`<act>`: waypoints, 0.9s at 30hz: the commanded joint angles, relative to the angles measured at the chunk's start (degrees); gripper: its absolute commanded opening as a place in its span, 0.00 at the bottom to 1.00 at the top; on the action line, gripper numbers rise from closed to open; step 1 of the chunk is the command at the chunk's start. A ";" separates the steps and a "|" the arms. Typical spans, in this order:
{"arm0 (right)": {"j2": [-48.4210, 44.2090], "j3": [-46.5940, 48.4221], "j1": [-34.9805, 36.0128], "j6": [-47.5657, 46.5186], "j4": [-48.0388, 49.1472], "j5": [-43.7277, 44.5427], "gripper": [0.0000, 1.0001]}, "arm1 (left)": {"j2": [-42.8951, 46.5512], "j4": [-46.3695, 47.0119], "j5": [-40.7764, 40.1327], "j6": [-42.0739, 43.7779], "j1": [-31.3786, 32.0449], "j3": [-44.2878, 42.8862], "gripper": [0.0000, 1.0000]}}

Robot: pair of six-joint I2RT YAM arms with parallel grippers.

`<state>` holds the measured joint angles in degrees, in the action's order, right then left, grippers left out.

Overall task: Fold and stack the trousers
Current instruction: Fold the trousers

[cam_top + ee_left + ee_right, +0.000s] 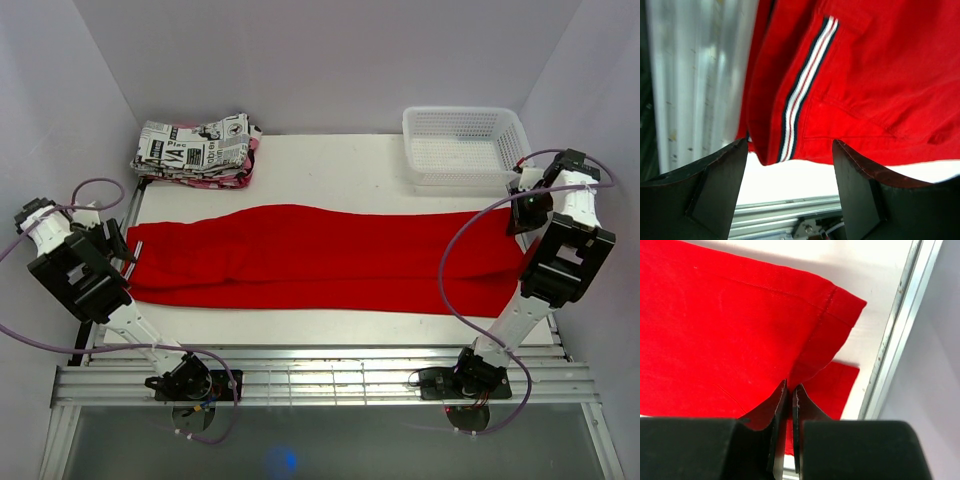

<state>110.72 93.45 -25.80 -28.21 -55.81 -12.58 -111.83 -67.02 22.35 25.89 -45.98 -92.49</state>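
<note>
The long red fabric trousers (320, 255) span the white worktop (330, 165) from left edge to right edge, with a folded newsprint-pattern garment (195, 150) behind at the far left corner and a white plastic basket (462, 180) at the far right.

A white table (330, 165) stood between plain pale walls (330, 60), evenly lit. Metal rails (320, 380) ran along the table's near edge, with a grey floor (300, 440) nearer still. A white basket (462, 178) sat at its far right corner, a print garment (195, 150) at its far left.
</note>
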 commanded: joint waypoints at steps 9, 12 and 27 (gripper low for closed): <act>-2.53 5.42 -0.21 -2.64 -7.11 4.05 0.08 | 4.07 1.11 -2.75 1.53 -0.69 8.90 0.73; -2.09 6.57 -0.21 -2.73 -7.91 4.23 0.08 | 4.60 1.02 -3.88 1.09 -0.69 9.43 0.69; 0.99 14.89 -0.21 -2.99 -11.41 4.23 0.08 | 3.46 -2.14 1.99 -1.11 -0.78 2.94 0.00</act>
<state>110.91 102.48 -25.80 -30.44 -65.04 -9.13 -110.45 -68.05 20.18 24.88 -46.13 -84.88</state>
